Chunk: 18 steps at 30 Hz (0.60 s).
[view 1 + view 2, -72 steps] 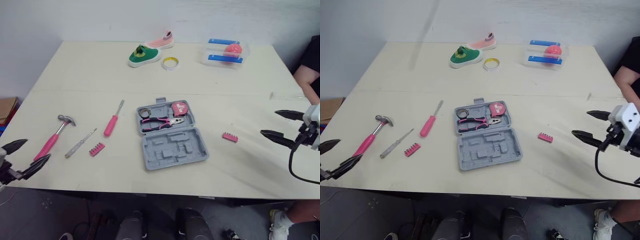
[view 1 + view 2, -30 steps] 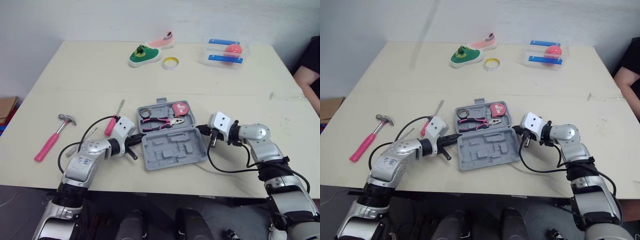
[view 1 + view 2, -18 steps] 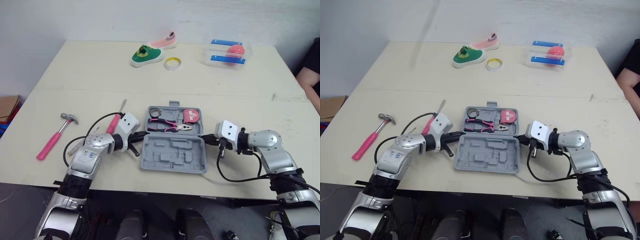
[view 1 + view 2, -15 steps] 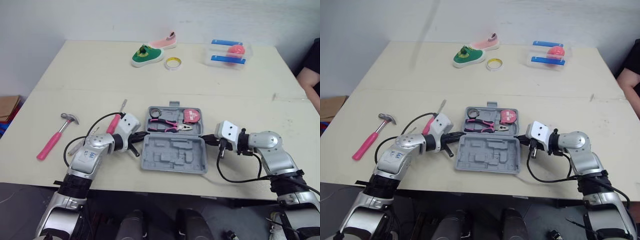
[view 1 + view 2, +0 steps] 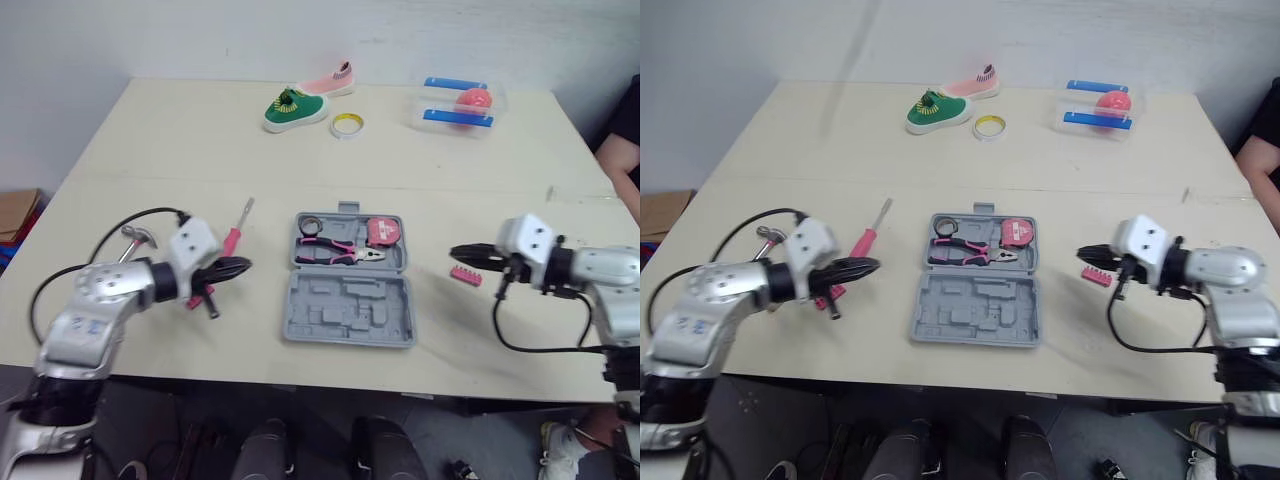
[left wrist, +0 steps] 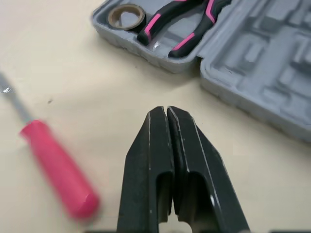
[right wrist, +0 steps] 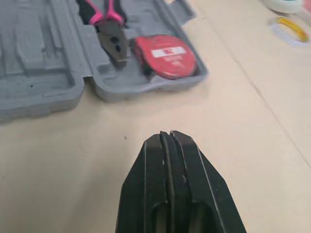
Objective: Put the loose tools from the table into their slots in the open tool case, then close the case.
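Red tape measure (image 7: 165, 66) bears a white label (image 7: 169, 51) — unreadable.

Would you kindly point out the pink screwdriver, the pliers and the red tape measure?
pink screwdriver (image 6: 57, 170), left wrist view, on its handle.
pliers (image 7: 114, 39), right wrist view, on the dark metal head.
red tape measure (image 7: 165, 56), right wrist view, on its top label.

bare table (image 5: 450, 190) flanking case (image 5: 350, 308), screwdriver (image 5: 233, 237) left
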{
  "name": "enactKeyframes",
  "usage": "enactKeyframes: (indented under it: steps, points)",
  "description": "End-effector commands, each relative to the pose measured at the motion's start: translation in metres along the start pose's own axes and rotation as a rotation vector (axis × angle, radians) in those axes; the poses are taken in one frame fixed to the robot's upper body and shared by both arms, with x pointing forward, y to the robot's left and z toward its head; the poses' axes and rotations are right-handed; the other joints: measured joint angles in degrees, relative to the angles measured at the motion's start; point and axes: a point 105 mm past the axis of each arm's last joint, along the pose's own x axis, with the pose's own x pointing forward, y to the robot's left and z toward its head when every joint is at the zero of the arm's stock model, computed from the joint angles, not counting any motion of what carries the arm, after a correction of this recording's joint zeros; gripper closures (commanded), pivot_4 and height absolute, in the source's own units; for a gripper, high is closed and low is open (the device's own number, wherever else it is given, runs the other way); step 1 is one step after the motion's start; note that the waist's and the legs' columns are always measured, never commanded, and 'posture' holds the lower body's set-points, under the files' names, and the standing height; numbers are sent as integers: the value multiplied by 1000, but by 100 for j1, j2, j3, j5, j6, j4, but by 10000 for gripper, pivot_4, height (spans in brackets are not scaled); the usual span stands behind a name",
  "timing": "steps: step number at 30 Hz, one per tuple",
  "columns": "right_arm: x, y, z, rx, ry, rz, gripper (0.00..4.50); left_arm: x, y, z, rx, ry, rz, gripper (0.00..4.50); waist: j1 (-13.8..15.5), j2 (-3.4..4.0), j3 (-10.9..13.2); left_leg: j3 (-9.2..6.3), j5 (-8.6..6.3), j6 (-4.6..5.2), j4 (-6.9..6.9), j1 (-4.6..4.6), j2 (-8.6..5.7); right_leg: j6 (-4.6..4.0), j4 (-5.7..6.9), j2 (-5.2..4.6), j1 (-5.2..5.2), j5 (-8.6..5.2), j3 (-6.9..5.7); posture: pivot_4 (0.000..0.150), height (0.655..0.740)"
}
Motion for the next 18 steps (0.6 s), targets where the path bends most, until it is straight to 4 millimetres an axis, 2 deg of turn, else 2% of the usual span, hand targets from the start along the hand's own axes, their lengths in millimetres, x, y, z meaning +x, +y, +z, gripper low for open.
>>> enactKeyframes:
  steps: [1, 2, 3, 4, 6, 8, 9, 12, 13, 14, 16, 18]
  points:
    - [-39, -13, 4, 21, -47, -100, 45000, -49, 18, 12, 6, -179, 123, 44756, 0, 0, 0, 4, -6, 1, 2, 0, 3, 0, 0, 0, -1, 0, 1, 1500, 7400]
    - [-54, -15, -4, 56, -33, -136, 41833, -67, 26, 5, -20, -193, 199, 39676, 2, 0, 0, 6, -9, 4, 4, 0, 4, 0, -1, 1, 0, 0, 1, 1500, 7400]
    - [-72, -15, -14, 53, 2, -178, 37464, -92, 36, -13, -31, -149, 300, 35594, 4, 0, 0, 8, -15, 11, 5, 0, 4, 0, 0, -1, 0, 0, 1, 1500, 7400]
    - [-84, -14, -21, 44, 28, -204, 35363, -111, 41, -25, -31, -113, 365, 33222, 5, 1, 0, 8, -26, 27, 7, 2, 4, 0, 0, -2, 2, 0, 1, 1500, 7400]
    - [-108, -17, -34, 60, 83, -287, 26381, -146, 48, -35, -65, -127, 499, 25089, 2, 1, 0, 14, -39, 39, 4, 10, 4, 0, -1, -2, 3, 1, 5, 1500, 7400]
    - [-128, -15, -51, 94, 165, -314, 17584, -171, 44, -48, -111, -98, 574, 16965, -13, 0, 1, 23, -51, 41, 2, 12, 8, -1, -8, 0, 0, 0, 9, 1500, 7400]
    - [-132, -14, -55, 98, 185, -314, 11801, -176, 42, -52, -118, -83, 585, 11780, -17, 0, 1, 28, -59, 45, 3, 14, 10, -1, -13, 1, 1, 0, 13, 1500, 7400]
    - [-162, -12, -70, 115, 206, -422, 95, -234, 51, -72, -133, -18, 825, 280, -21, 0, 0, 33, -81, 18, 6, 18, 15, -4, -24, 0, 4, 10, 22, 1500, 7400]
    - [-170, -10, -73, 123, 199, -446, 95, -255, 55, -79, -133, 14, 921, 280, -22, 0, 0, 34, -81, 18, 5, 19, 17, -5, -26, 1, 4, 11, 22, 1500, 7400]
    - [-174, -9, -75, 126, 192, -456, 95, -268, 58, -83, -131, 33, 974, 280, -24, 0, 0, 33, -83, 15, 2, 19, 21, -7, -28, 3, 1, 10, 25, 1500, 7400]
    - [-184, -6, -84, 133, 231, -490, 95, -288, 61, -92, -152, 65, 1058, 280, -48, 1, 0, 35, -86, 9, -5, 19, 25, -15, -29, 5, -6, 6, 32, 1500, 7400]
    - [-193, -5, -93, 137, 282, -527, 95, -300, 63, -97, -181, 74, 1108, 280, -52, 4, 1, 36, -87, 8, -7, 18, 25, -17, -28, 4, -12, 5, 44, 1500, 7400]
